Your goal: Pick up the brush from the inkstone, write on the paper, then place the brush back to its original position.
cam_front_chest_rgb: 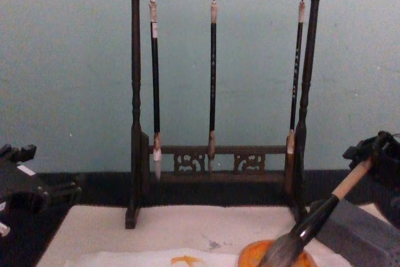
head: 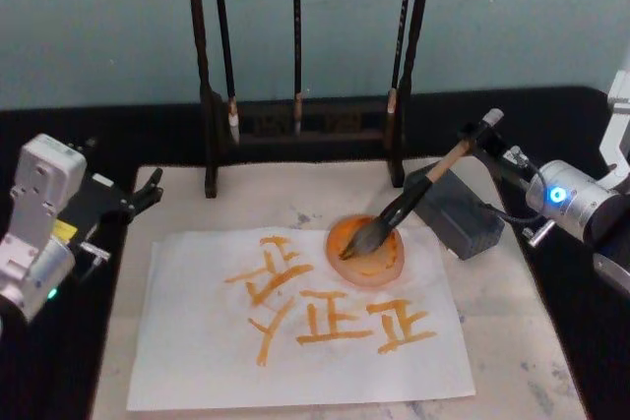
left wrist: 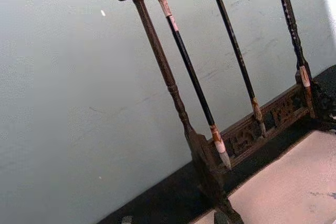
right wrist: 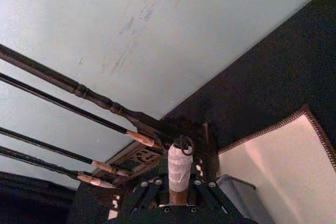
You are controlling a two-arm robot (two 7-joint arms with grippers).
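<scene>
The brush (head: 413, 199) slants up to the right, its bushy grey bristles resting in a round orange ink dish (head: 366, 255) at the paper's far right corner. My right gripper (head: 479, 135) is shut on the top of its pale handle; the right wrist view shows the taped handle end (right wrist: 178, 174) between the fingers. A dark grey inkstone block (head: 463, 218) lies just right of the dish, under the shaft. The white paper (head: 197, 341) carries several orange characters. From the chest, the brush (cam_front_chest_rgb: 312, 220) dips into the dish (cam_front_chest_rgb: 278, 256). My left gripper (head: 148, 189) is parked open at the mat's left edge.
A dark wooden brush rack (head: 295, 130) with three thin hanging brushes stands at the back of the cream felt mat (head: 512, 341). The rack (cam_front_chest_rgb: 215, 161) is close behind the dish. Black tabletop surrounds the mat, and a pale wall is behind.
</scene>
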